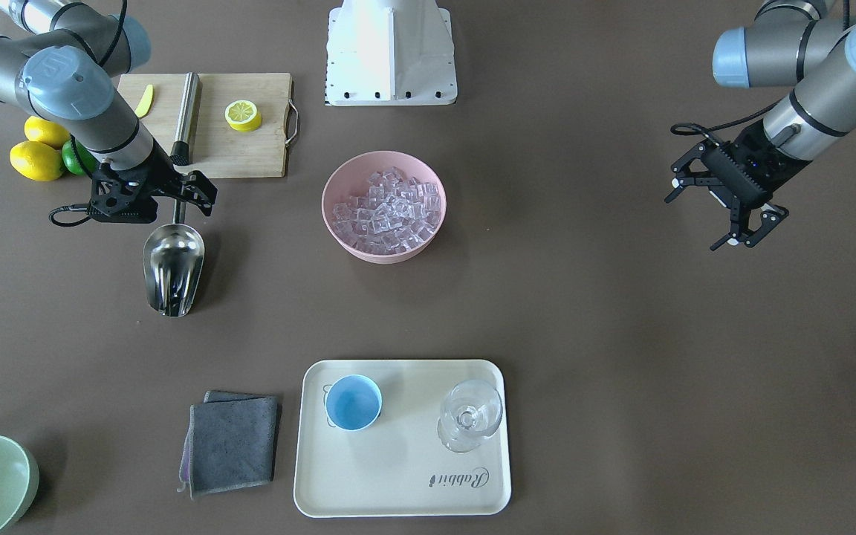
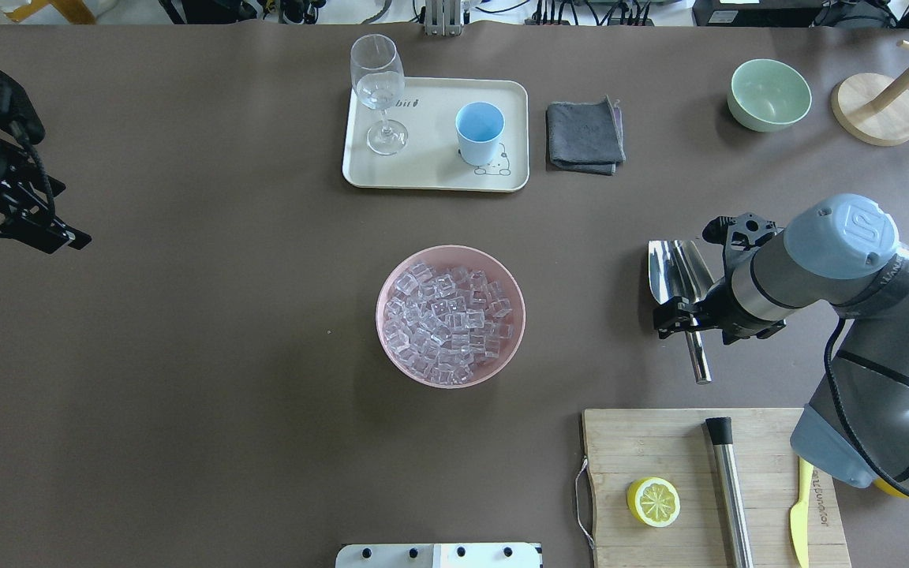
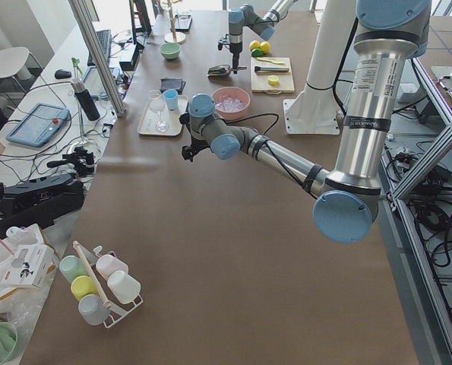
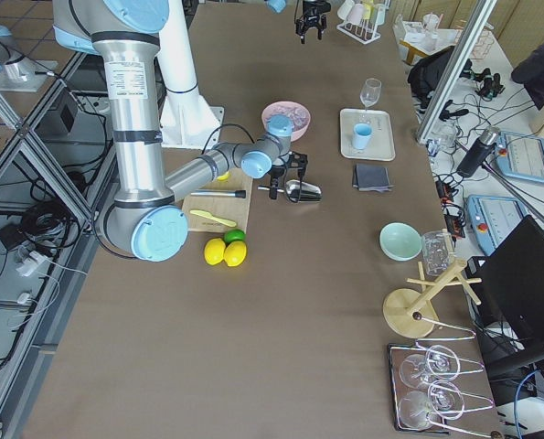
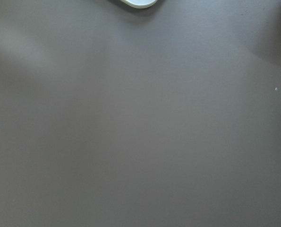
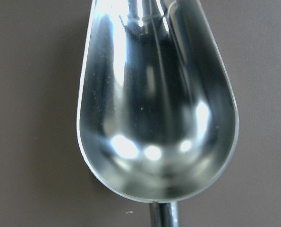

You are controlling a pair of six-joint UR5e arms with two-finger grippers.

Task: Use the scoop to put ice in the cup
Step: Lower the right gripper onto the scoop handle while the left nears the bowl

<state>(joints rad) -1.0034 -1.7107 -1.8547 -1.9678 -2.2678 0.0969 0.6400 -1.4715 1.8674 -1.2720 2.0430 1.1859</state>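
The right gripper [image 1: 153, 202] is held over the scoop [image 1: 173, 267], fingers spread wide either side of its rod handle, not closed. The handle's long axis runs back toward the robot, with the trough pointing away. Ice [image 1: 387, 212] is piled in the pink bowl [image 1: 387, 256] to the scoop's left, the cup [image 1: 354, 402] is set on the tray [image 1: 398, 461] beyond, and the left gripper [image 1: 707, 215], also wide, is well apart.

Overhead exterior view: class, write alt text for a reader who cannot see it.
A pink bowl of ice sits mid-table; at the right, the robot's right hand is over the rod handle of the steel scoop, grip unclear. At the far edge, a tray holds the blue cup and a wine glass.
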